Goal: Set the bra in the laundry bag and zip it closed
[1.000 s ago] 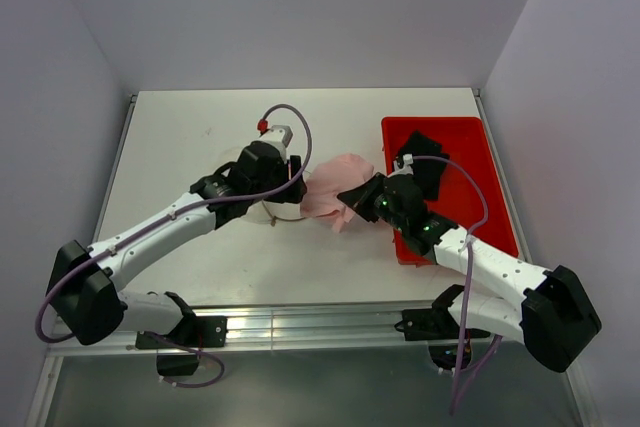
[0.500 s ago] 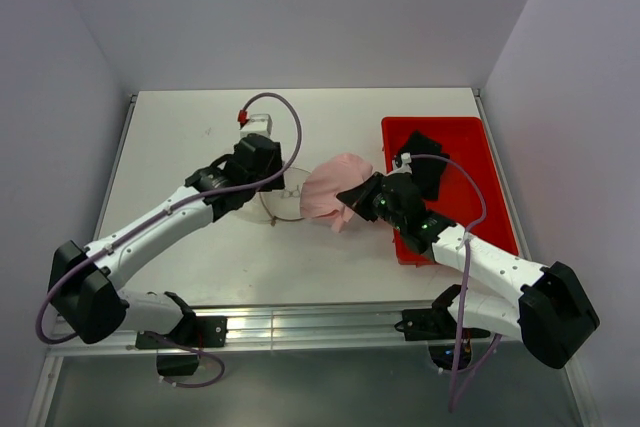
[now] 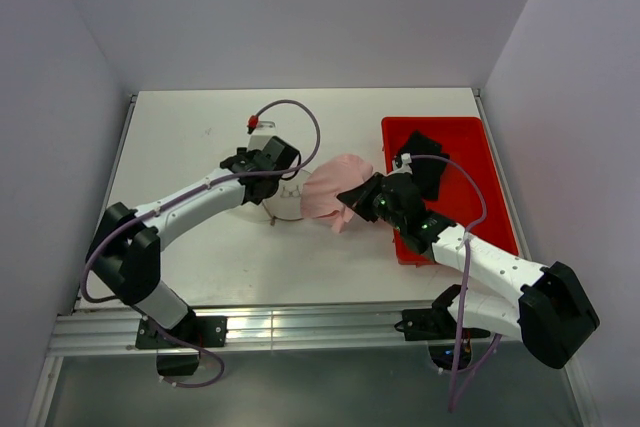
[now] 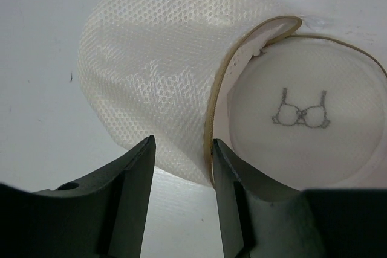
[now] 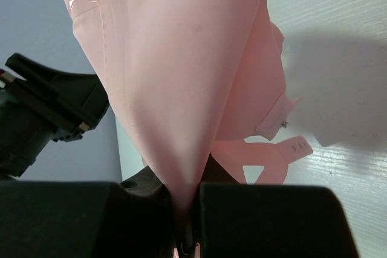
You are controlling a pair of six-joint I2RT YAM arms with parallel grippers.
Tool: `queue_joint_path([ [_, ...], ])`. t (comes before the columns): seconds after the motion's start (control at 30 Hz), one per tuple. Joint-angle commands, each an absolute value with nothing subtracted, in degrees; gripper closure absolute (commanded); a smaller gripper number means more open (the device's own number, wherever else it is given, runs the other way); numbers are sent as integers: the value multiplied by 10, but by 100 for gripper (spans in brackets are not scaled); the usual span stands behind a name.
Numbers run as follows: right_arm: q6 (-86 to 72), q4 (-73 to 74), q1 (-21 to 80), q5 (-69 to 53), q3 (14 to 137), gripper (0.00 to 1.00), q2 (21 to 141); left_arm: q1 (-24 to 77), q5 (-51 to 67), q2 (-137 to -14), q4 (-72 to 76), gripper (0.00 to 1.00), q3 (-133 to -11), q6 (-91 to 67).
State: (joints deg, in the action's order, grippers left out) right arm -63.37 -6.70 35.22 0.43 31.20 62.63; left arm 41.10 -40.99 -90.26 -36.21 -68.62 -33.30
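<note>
Your right gripper [image 5: 183, 209] is clamping the bra [image 5: 175, 58], holding it up just beside the bag [image 4: 151, 83]. Your left gripper [image 4: 181, 149] is straddling the bag's rim, jaws apart. Nothing is going in yet, so stuffing and zipping are both remaining. The left wrist view is showing the gaping mouth, which the arm is partly hiding from the top camera.

My count from the remote desk | bra [image 3: 335, 187]: I see 1 | laundry bag [image 4: 151, 77]: 1 | red bin [image 3: 480, 172]: 1 | black garment [image 3: 425, 159]: 1 | grippers I drive: 2, left gripper [image 4: 181, 143] and right gripper [image 5: 184, 193] | table [image 3: 180, 147]: 1
</note>
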Motion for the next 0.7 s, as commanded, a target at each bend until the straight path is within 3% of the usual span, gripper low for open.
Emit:
queue_joint_path([
  [0.0, -631, -76, 352, 9, 346, 100, 626, 412, -445, -919, -357, 52, -720, -332],
  [0.4, -627, -79, 352, 4, 359, 100, 643, 412, -461, -975, -346, 53, -735, -332],
  [0.5, -628, -98, 352, -18, 360, 100, 663, 412, -465, -989, -355, 67, -743, -333],
  [0.53, -628, -104, 352, -26, 363, 100, 670, 412, -462, -988, -356, 82, -744, -333],
  [0.6, -625, -118, 353, -38, 370, 100, 694, 414, -450, -979, -352, 95, -740, -332],
  [0.67, -614, -124, 353, -55, 387, 100, 721, 417, -440, -962, -352, 100, -732, -332],
])
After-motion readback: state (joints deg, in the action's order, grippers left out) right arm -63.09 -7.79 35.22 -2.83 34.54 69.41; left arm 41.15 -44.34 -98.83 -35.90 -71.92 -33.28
